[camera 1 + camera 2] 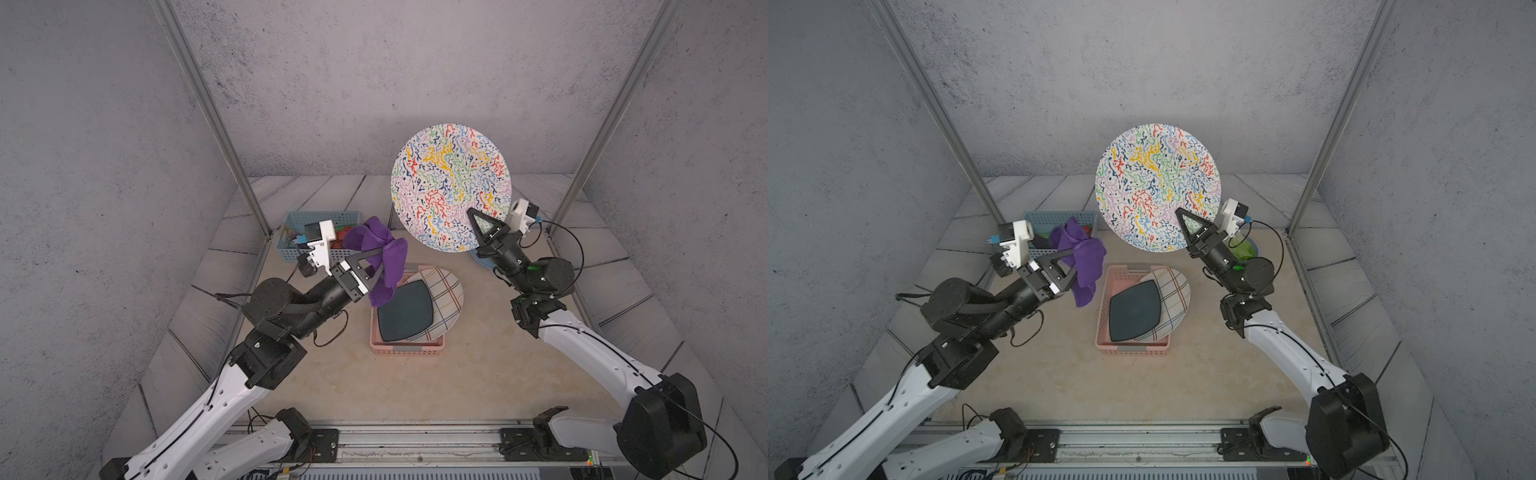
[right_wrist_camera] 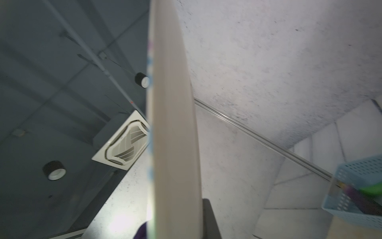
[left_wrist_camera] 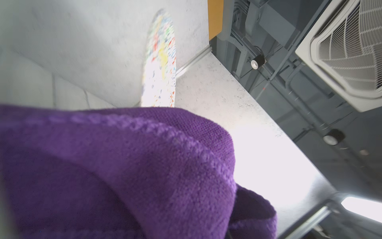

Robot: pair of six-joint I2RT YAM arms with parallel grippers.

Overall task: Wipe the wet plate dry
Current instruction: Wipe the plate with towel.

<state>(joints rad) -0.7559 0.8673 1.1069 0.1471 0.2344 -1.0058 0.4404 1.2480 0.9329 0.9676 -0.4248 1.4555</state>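
Upright, round squiggly plate [image 1: 451,183] hangs beside bunched purple cloth [image 1: 395,262].

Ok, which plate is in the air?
The round squiggle-patterned plate, gripped by the right gripper; the dark plate and plaid plate lie in the pink basket.

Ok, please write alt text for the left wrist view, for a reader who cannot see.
A purple cloth fills the foreground, close to the camera. Beyond it the colourful patterned plate shows nearly edge-on against a grey wall, with a ceiling air vent farther off.
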